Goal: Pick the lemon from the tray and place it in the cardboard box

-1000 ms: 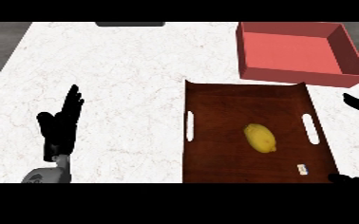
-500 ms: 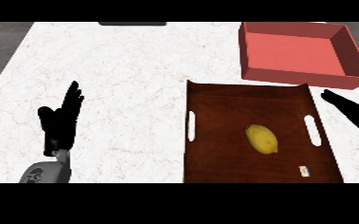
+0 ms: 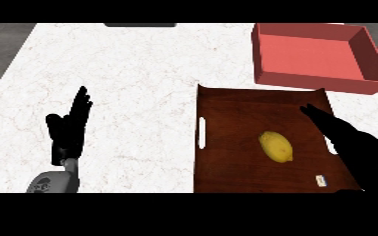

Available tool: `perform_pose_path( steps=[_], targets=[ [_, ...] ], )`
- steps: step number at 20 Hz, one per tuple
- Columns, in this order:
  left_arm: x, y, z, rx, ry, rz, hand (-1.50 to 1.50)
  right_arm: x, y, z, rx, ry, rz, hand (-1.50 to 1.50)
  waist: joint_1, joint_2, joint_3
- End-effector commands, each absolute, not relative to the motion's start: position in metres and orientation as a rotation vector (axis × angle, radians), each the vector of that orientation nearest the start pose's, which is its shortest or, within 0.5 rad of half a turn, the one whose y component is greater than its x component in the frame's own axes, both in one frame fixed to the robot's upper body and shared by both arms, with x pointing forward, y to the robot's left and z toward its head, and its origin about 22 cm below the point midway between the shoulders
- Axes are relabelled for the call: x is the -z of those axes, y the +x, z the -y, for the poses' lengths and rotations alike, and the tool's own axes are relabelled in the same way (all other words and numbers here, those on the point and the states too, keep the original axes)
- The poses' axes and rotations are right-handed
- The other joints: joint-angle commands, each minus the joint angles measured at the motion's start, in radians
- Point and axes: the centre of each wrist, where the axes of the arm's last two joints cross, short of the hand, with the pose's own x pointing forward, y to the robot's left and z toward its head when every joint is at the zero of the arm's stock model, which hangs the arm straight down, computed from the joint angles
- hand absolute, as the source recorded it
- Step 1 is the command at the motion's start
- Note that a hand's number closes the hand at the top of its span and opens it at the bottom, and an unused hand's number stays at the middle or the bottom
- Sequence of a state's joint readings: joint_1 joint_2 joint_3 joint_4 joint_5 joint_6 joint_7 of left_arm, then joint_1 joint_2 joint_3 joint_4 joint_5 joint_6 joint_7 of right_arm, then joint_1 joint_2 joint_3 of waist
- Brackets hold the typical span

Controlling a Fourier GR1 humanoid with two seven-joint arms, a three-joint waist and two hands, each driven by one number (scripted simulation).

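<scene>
One lemon point(image 3: 275, 146) on one tray point(image 3: 230, 125), one box point(image 3: 310, 81) beyond; left hand point(image 3: 68, 130) and right hand point(image 3: 348, 139), seemingly outstretched, hold nothing.

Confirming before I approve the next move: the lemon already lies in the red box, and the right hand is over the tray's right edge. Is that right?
Not quite. The head view shows the lemon lying on the tray, not in the box. The right hand is over the tray's right edge, as you said.
</scene>
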State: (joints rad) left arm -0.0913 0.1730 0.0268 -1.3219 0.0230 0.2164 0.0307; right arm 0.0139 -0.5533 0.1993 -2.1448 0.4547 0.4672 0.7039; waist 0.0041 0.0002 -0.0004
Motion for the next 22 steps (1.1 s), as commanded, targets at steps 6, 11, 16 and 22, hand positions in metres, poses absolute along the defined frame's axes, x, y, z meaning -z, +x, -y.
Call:
perform_pose_path(
  steps=[6, 11, 16, 22],
  targets=[
    [0.028, 0.268, -0.278, -0.06, 0.327, 1.386, 0.0, -0.117, 0.2, 0.203, -1.097, -0.704, 1.029, -1.5, -0.005, 0.0, 0.0],
    [0.039, 0.256, -0.282, -0.074, 0.32, 1.385, 0.0, -0.125, 0.224, 0.203, -1.114, -0.741, 0.971, -1.5, -0.003, 0.0, 0.0],
    [0.025, 0.269, -0.275, -0.049, 0.299, 1.39, 0.0, -0.127, 0.206, 0.198, -1.086, -0.746, 0.958, -1.5, -0.006, -0.001, 0.0],
    [0.04, 0.246, -0.27, -0.054, 0.3, 1.388, 0.0, -0.106, 0.232, 0.205, -1.058, -0.756, 0.933, -1.5, -0.002, 0.0, 0.0]
  ],
)
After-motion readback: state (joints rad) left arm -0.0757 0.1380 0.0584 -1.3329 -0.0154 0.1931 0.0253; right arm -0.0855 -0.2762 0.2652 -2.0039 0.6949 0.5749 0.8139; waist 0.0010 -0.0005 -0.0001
